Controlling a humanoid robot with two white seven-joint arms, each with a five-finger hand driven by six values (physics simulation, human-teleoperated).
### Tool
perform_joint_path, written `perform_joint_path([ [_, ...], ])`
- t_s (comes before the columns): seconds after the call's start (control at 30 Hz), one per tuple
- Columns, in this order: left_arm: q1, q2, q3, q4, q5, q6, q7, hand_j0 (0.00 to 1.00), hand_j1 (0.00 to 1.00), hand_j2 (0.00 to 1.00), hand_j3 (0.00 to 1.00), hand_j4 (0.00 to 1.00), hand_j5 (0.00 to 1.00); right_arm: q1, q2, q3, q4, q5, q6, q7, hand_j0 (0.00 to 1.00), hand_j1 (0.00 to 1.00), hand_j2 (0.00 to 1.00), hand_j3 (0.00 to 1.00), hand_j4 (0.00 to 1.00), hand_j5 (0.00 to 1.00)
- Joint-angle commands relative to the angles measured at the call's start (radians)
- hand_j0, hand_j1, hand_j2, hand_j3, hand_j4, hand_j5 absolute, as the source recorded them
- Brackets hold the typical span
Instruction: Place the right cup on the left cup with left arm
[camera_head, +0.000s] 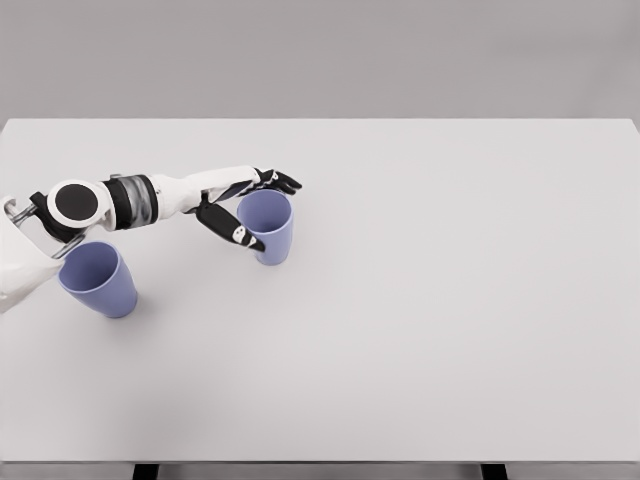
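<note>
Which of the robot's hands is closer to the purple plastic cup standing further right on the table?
Left. The left hand is at the right purple plastic cup, fingers either side of it. The right hand is out of view.

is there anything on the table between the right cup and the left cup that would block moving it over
Nothing visible does. The left hand is already around the right cup, thumb in front, fingers behind. Between it and the left cup lies only bare table; the robot's own forearm passes above the left cup's far side.
</note>
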Motion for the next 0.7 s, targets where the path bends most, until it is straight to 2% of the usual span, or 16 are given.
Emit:
perform_joint_path([
  [0.0, 0.002, 0.000, 0.001, 0.000, 0.003, 0.000, 0.000, 0.78, 0.78, 0.78, 0.78, 0.78, 0.78, 0.000, 0.000, -0.001, 0.000, -0.001, 0.000, 0.000, 1.00, 1.00, 1.00, 1.00, 1.00, 1.00],
  [0.2, 0.005, 0.002, 0.002, 0.000, 0.005, 0.000, 0.000, 0.73, 0.73, 0.73, 0.73, 0.73, 0.73, 0.000, 0.000, 0.000, 0.000, -0.001, 0.000, 0.000, 1.00, 1.00, 1.00, 1.00, 1.00, 1.00],
  [0.43, 0.000, 0.007, 0.007, -0.014, 0.006, 0.000, 0.000, 0.72, 0.72, 0.72, 0.72, 0.72, 0.72, 0.000, 0.000, 0.000, 0.000, -0.001, 0.000, 0.000, 1.00, 1.00, 1.00, 1.00, 1.00, 1.00],
  [0.5, 0.000, 0.013, 0.010, -0.023, 0.008, 0.000, 0.000, 0.69, 0.69, 0.69, 0.69, 0.69, 0.69, 0.000, 0.000, 0.000, 0.000, -0.001, 0.000, 0.000, 1.00, 1.00, 1.00, 1.00, 1.00, 1.00],
  [0.67, -0.005, 0.028, 0.012, -0.065, 0.008, 0.000, 0.000, 0.69, 0.69, 0.69, 0.69, 0.69, 0.69, 0.000, 0.000, 0.000, 0.000, -0.001, 0.000, 0.000, 1.00, 1.00, 1.00, 1.00, 1.00, 1.00],
])
